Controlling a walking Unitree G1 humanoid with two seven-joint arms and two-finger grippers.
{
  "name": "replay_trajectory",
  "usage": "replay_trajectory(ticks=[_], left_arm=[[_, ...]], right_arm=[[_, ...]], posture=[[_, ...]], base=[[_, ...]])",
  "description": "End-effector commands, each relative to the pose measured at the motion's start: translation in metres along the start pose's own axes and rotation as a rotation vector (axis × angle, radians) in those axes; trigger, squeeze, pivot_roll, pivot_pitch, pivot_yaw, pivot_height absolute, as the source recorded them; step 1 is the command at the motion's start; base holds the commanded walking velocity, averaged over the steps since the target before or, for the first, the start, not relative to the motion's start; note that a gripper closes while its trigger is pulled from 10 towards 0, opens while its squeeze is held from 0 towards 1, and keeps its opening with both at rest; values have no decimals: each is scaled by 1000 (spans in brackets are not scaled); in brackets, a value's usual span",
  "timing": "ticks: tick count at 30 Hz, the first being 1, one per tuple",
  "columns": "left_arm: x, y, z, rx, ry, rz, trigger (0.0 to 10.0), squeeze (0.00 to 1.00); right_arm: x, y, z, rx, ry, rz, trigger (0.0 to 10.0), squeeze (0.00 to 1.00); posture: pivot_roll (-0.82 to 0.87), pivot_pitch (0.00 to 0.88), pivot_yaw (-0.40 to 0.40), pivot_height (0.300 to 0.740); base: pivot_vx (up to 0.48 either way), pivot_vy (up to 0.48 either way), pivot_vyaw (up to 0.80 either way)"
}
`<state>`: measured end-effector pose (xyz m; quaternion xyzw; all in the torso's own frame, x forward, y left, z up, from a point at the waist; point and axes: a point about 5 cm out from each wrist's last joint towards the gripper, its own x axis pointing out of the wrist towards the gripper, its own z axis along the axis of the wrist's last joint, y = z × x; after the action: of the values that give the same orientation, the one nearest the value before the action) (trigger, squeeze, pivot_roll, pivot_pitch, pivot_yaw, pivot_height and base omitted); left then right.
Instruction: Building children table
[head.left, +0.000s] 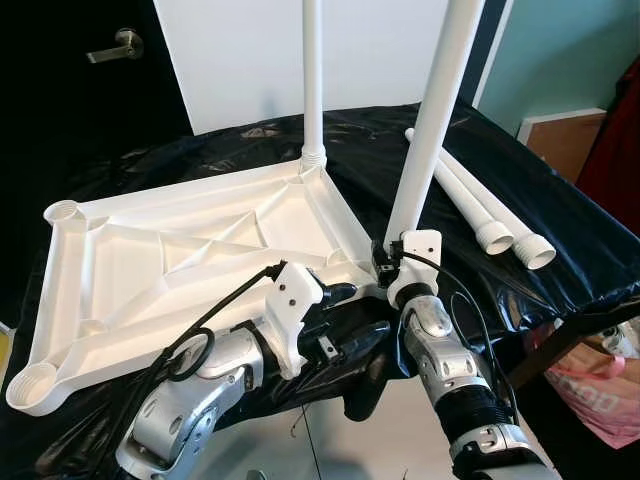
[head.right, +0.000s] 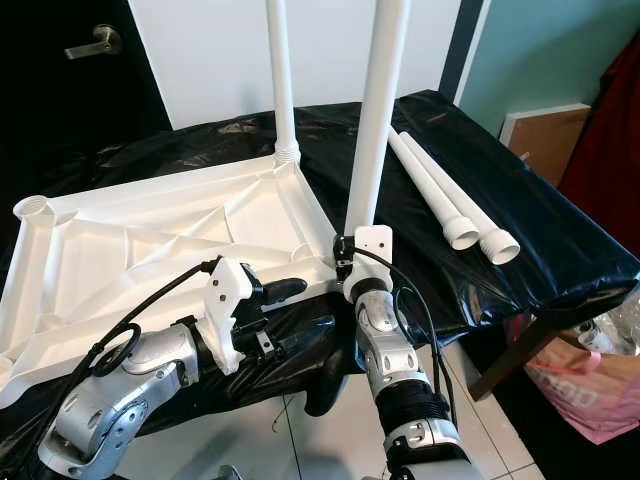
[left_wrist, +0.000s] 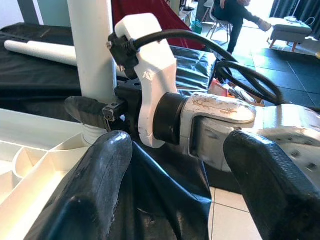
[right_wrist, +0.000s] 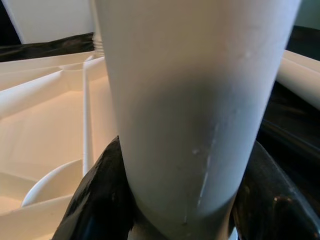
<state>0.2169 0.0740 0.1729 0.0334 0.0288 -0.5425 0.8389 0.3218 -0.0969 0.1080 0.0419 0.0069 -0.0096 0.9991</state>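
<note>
Half built, judging by the layout. Upturned tabletop (head.left: 190, 260) lying on black-covered table (head.left: 560, 230), underside up. One leg (head.left: 313, 80) already standing in the far right socket. Second leg (head.left: 432, 120) upright at the near right corner, seemingly seated or being screwed home; cannot tell which. Two spare legs (head.left: 480, 205) lying side by side on the cover to the right, well apart from the tabletop. Both left sockets, far (head.left: 62, 212) and near (head.left: 30, 385), empty. So two legs left to fit, then presumably turning the thing over.

Right gripper (head.left: 388, 272) clamped on the second leg just above its socket. Left gripper (head.left: 345, 320) hovering at the near edge of the tabletop, just beside the right wrist, fingers spread, holding nothing.

Right wrist view: close on the leg, black fingers (right_wrist: 97, 200) hugging both sides of it, contact plain here and less clear from the head. Left wrist view: threaded base of that leg at the socket, right gripper's wrist beside it, and a seated person (left_wrist: 235, 12) far off on the tiled floor.
</note>
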Motion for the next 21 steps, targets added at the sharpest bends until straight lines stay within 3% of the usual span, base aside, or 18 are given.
replay_trajectory(ticks=[1, 12, 13, 14, 15, 21], left_arm=[[-1, -3, 2, 6, -7, -21, 10000, 0], [-1, 0, 3, 11, -10, -14, 10000, 0], [-1, 1, 4, 11, -11, -12, 10000, 0], [-2, 1, 4, 13, -12, -10, 10000, 0], [-2, 3, 5, 16, -15, -2, 10000, 0], [-2, 8, 8, 19, -26, 20, 10000, 0]], right_arm=[[-7, -6, -17, 26, 97, -56, 10000, 0], [-8, -3, -7, 4, 72, -75, 10000, 0], [-7, -3, -4, 19, 51, -63, 10000, 39], [-5, -3, 0, 30, 32, -50, 10000, 216], [-3, -2, 4, 41, 12, -26, 10000, 1000], [2, -3, 13, 45, -30, 47, 10000, 1000]], posture=[[-34, 22, -11, 740], [-32, 29, -6, 740], [-30, 31, -4, 740], [-30, 32, -3, 740], [-33, 32, 1, 740], [-32, 31, 1, 740]], base=[[0, 0, 0], [0, 0, 0], [0, 0, 0], [0, 0, 0], [0, 0, 0], [0, 0, 0]])
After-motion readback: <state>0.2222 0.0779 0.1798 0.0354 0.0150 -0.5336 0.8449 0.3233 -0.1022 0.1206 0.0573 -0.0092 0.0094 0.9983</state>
